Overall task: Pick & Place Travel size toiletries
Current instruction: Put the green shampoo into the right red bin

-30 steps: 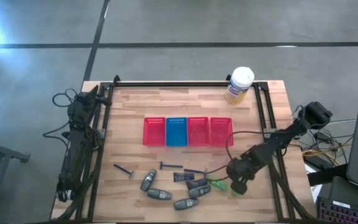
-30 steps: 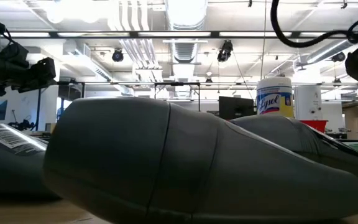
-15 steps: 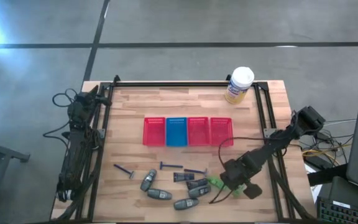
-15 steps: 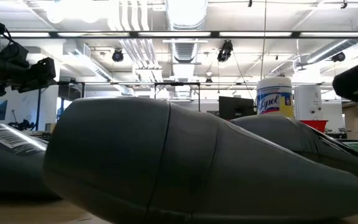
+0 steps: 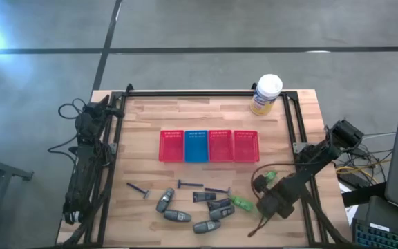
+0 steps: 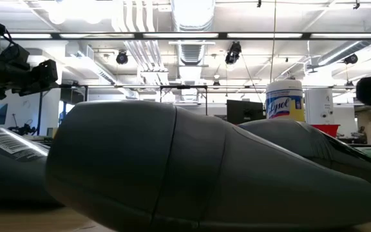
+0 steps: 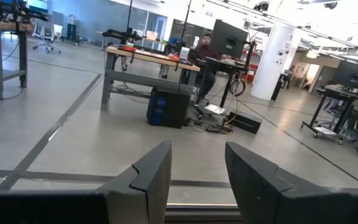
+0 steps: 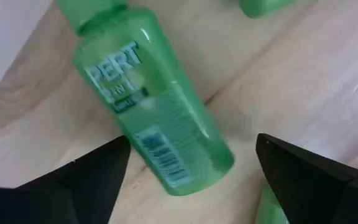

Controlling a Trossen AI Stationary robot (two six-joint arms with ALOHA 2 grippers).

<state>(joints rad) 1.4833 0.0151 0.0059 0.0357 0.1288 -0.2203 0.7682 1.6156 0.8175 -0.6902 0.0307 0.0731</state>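
My right gripper (image 5: 273,203) hangs low over the table's near right part, open. In the right wrist view its fingers (image 8: 89,177) stand on either side of a bright green bottle (image 8: 154,106) that lies on its side on the wood. A second green bottle (image 5: 269,177) lies beside the arm and a third (image 5: 240,203) to its left. Grey oval bottles (image 5: 178,216), small dark bottles (image 5: 203,196) and thin razors (image 5: 138,189) lie along the near edge. My left gripper (image 7: 197,177) is parked over the table's far left corner, open.
A row of three red mesh baskets (image 5: 221,146) and one blue one (image 5: 195,146) stands mid-table. The white-and-yellow canister (image 5: 266,94) stands at the far edge. Grey bottles (image 6: 172,167) fill the low view. Bare wood lies between the baskets and the toiletries.
My right arm has come down a little and its wrist has turned. The green bottle beside the arm, covered by the arm before, now shows. The one at the near right has gone under the gripper.
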